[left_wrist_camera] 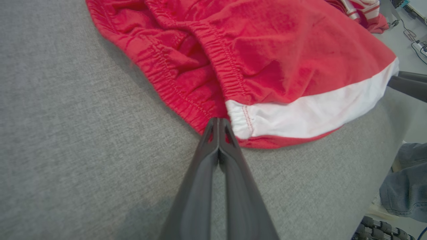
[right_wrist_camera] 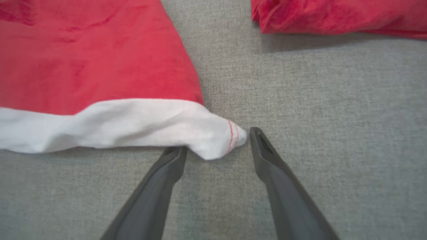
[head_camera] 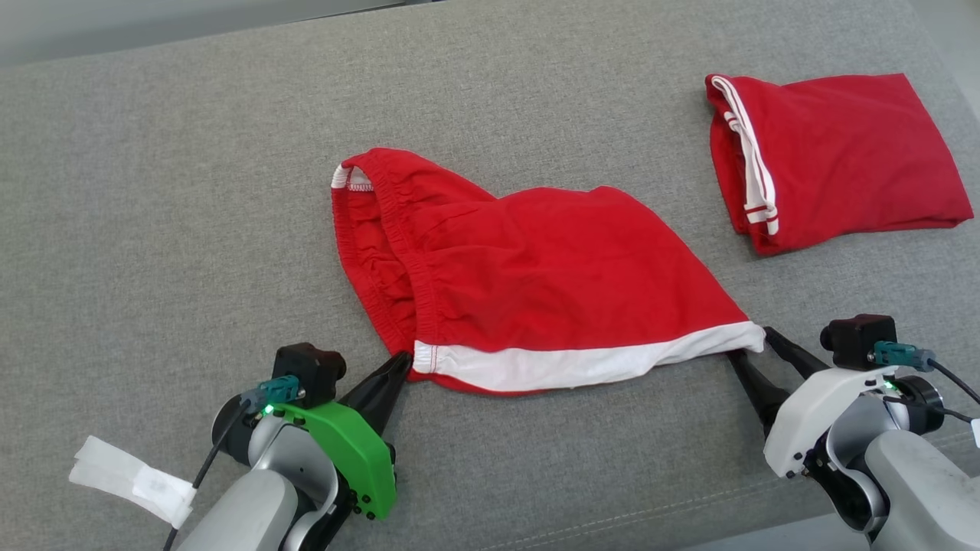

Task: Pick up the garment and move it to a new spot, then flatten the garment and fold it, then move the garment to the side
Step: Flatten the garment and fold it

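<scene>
The garment is a pair of red shorts with a white side stripe, lying spread on the grey cushion. Its elastic waistband points left. My left gripper is shut, its tips pinching the waistband's near corner beside the stripe. In the left wrist view the left gripper meets the red edge of the garment. My right gripper is open at the stripe's right end. The right wrist view has the right gripper straddling the white hem corner of the garment.
A second red garment, folded, lies at the back right and also appears as a red garment in the right wrist view. The cushion's front edge runs just behind my arms. A person's jeans leg stands beyond the cushion's edge.
</scene>
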{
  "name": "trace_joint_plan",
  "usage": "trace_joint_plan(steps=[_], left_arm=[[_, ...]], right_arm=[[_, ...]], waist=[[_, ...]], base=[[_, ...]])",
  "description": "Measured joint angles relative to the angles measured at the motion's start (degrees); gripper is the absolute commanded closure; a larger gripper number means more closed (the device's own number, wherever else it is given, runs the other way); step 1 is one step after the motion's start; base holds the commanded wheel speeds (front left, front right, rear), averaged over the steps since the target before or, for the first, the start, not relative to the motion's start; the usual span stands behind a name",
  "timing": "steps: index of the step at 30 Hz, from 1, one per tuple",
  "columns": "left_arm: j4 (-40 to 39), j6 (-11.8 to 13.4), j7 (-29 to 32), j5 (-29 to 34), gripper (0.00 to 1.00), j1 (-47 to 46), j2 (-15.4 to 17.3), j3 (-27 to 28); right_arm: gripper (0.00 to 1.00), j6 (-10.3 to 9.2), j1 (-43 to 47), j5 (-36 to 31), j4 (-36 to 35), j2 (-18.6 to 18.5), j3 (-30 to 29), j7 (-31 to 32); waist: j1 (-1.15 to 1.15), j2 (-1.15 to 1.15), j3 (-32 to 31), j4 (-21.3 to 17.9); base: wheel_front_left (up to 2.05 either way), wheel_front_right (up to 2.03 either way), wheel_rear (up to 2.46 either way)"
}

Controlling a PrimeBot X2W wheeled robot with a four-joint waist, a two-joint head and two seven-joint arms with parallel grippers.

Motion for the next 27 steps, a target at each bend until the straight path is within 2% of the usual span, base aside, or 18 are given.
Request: trace_joint_plan(steps=[1, 3, 4, 9, 10, 12, 13, 16, 18, 19, 21, 23, 24, 27], left_arm=[[0.00, 0.00, 0.00, 0.00, 1.00, 0.00, 0.00, -0.01], [0.01, 0.00, 0.00, 0.00, 1.00, 0.00, -0.01, -0.02], [0.03, 0.00, 0.00, 0.00, 1.00, 0.00, -0.01, -0.04], [0.01, 0.00, -0.04, -0.62, 1.00, 0.00, -0.32, 0.24], [-0.09, 0.01, -0.10, -1.12, 0.95, 0.00, -0.43, 0.57], [-0.43, 0.05, -0.45, -2.10, 0.71, 0.01, -0.54, 1.63], [-1.23, 0.13, -0.74, -2.55, 0.60, 0.00, -0.42, 2.64], [-2.86, 0.62, -1.16, -2.80, 0.57, -0.01, -0.34, 3.46], [-4.00, 0.60, -1.15, -2.79, 0.52, -0.02, -0.34, 3.15], [-4.35, 0.60, -1.14, -2.79, 0.45, -0.02, -0.35, 2.96], [-5.21, 0.60, -1.14, -2.79, 0.22, -0.01, -0.32, 2.75], [-6.33, 0.60, -1.08, -3.10, 0.04, 0.02, -0.37, 2.50], [-6.86, 0.59, -1.03, -3.41, 0.00, 0.07, -0.46, 2.27], [-8.18, 0.52, -0.03, -3.97, 0.00, 0.19, -0.67, 1.56]], right_arm=[[0.09, 0.01, -0.05, 0.00, 0.29, 0.00, 0.00, -0.01], [0.30, 0.05, -0.19, 0.00, 0.90, 0.00, 0.00, -0.05], [0.33, 0.07, -0.30, 0.00, 1.23, 0.00, 0.00, -0.05], [0.29, 0.56, -1.05, -0.01, 2.27, 0.02, 0.23, -0.16], [0.31, 0.56, -1.12, -0.01, 2.44, 0.05, 0.29, -0.37], [0.38, 0.70, -1.21, -0.01, 2.81, 0.12, 0.44, -0.57], [0.52, 1.07, -1.44, -0.01, 3.25, 0.13, 0.47, -0.58], [0.58, 1.08, -1.87, -0.01, 3.92, 0.16, 0.46, -0.85], [0.62, 1.09, -1.88, -0.01, 4.25, 0.11, 0.26, -1.07], [0.65, 1.12, -1.91, -0.01, 4.46, 0.10, 0.22, -1.29], [0.70, 1.30, -2.14, -0.01, 4.83, 0.13, 0.35, -1.40], [0.92, 1.56, -2.31, -0.01, 5.12, 0.14, 0.41, -1.49], [1.00, 1.58, -2.36, 0.00, 5.27, 0.16, 0.43, -1.51], [1.00, 1.76, -2.52, 0.00, 5.69, 0.22, 0.56, -1.51]], waist=[[0.00, 0.00, 0.00, 0.05], [0.00, 0.00, 0.00, 0.13], [0.00, 0.00, 0.01, 0.17], [0.00, 0.00, 0.05, 0.32], [0.00, 0.00, 0.05, 0.36], [0.00, 0.00, 0.06, 0.44], [0.00, 0.00, 0.09, 0.52], [0.00, 0.00, 0.13, 0.73], [0.00, 0.00, 0.21, 1.04], [0.00, 0.00, 0.25, 1.23], [0.00, 0.00, 0.30, 1.56], [0.00, 0.00, 0.30, 1.70], [0.00, 0.00, 0.29, 1.75], [0.00, 0.00, 0.27, 1.86]], base=[[0.00, 0.00, 0.00], [0.00, 0.00, 0.00], [0.00, 0.00, 0.00], [0.00, 0.00, 0.00], [0.00, 0.00, 0.00], [0.00, 0.00, 0.00], [0.00, 0.00, 0.00], [0.00, 0.00, 0.00], [0.00, 0.00, 0.00], [0.00, 0.00, 0.00], [0.00, 0.00, 0.00], [0.00, 0.00, 0.00], [0.00, 0.00, 0.00], [0.00, 0.00, 0.00]])
